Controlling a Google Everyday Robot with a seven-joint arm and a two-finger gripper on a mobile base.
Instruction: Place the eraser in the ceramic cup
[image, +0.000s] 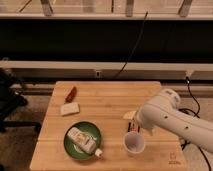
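White arm is hanging over the wooden table, just behind the ceramic cup.

The ceramic cup (134, 143) is standing upright on the wooden table (107, 100), near its front edge, to the right of the green plate (71, 146). The gripper (134, 126) is sitting just above and behind the cup rim, mostly hidden by the white arm (172, 122), but its fingers are open. The eraser is not showing anywhere clearly; the cup inside is looking pale. A white bottle (83, 141) is lying on the green plate. A cream-white block (69, 109) and a small reddish-brown piece (71, 93) are lying near the table's back left part, close together.
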